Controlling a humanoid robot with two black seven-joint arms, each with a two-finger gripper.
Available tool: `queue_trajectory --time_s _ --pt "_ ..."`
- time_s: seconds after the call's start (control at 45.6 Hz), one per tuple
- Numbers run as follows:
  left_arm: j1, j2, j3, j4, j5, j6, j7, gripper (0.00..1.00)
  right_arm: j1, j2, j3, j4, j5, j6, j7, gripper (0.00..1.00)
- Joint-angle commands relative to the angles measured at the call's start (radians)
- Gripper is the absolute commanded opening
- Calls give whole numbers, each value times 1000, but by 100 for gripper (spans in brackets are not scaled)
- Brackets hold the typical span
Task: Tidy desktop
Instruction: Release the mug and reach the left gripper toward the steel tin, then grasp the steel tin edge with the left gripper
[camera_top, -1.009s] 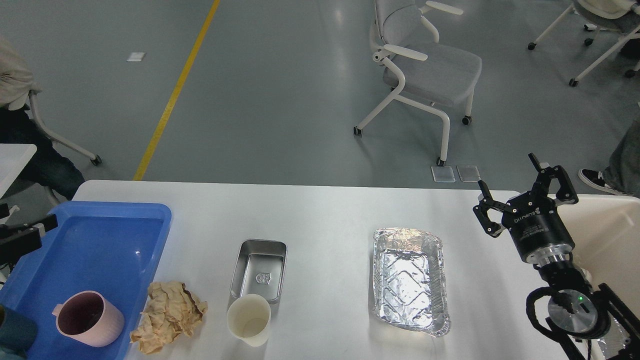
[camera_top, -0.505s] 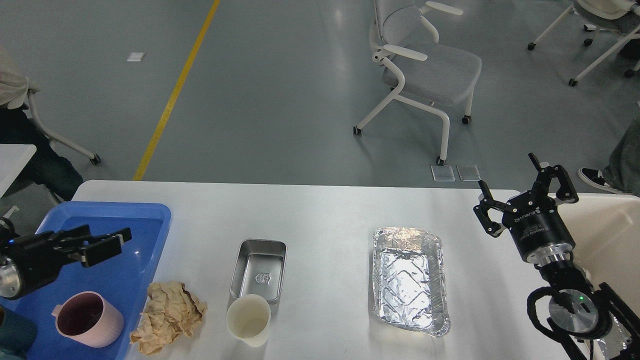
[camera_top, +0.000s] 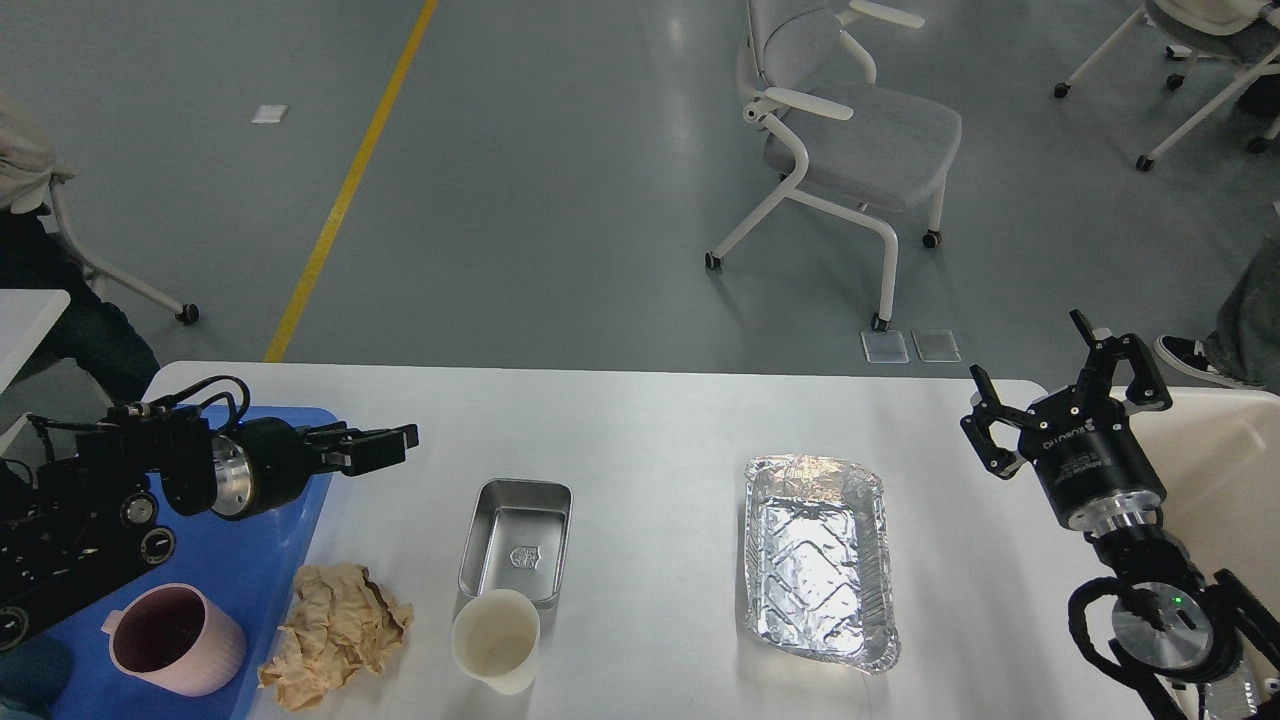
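The white desktop (camera_top: 640, 430) holds a crumpled brown paper (camera_top: 335, 632), a cream paper cup (camera_top: 497, 640), a small steel tin (camera_top: 517, 540) and a foil tray (camera_top: 820, 560). A pink mug (camera_top: 172, 640) stands in the blue tray (camera_top: 250, 560) at the left. My left gripper (camera_top: 392, 447) points right, above the tray's far right corner and left of the steel tin; its fingers look slightly apart and hold nothing. My right gripper (camera_top: 1027, 347) is open and empty, raised above the desktop's far right corner.
A cream bin (camera_top: 1225, 470) stands just right of the desktop, beside my right arm. A grey chair (camera_top: 850, 140) stands on the floor beyond the desktop. A seated person (camera_top: 40, 250) is at the far left.
My left arm has swung in from the left edge, over the blue tray, to the tray's far right corner. My right gripper has shifted slightly right. The objects have not moved.
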Motion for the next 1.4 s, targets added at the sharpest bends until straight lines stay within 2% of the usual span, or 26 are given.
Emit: queue_trajectory --time_s 0.0,0.329,0.636,0.702,0.856,1.251,1.339,1.383 --pt "4 -80 1 72 -1 -39 -2 97 -4 0 1 1 0 0 0 100" --pt "37 -207 15 129 -1 -63 1 97 -6 0 1 17 0 0 0 100" --pt "61 -219 67 171 -2 -60 18 96 -16 0 7 37 0 0 0 100" --pt "61 -219 67 181 -2 -62 18 92 -16 0 7 37 0 0 0 100" --pt "61 -221 69 187 -2 -69 32 75 -16 1 7 37 0 0 0 100" --pt "60 -276 69 224 -4 -86 39 69 -15 0 9 34 0 0 0 100" --pt "60 -282 69 233 -4 -88 39 66 -15 1 9 34 0 0 0 100" --pt "61 -293 69 244 -4 -88 39 61 -15 1 9 34 0 0 0 100"
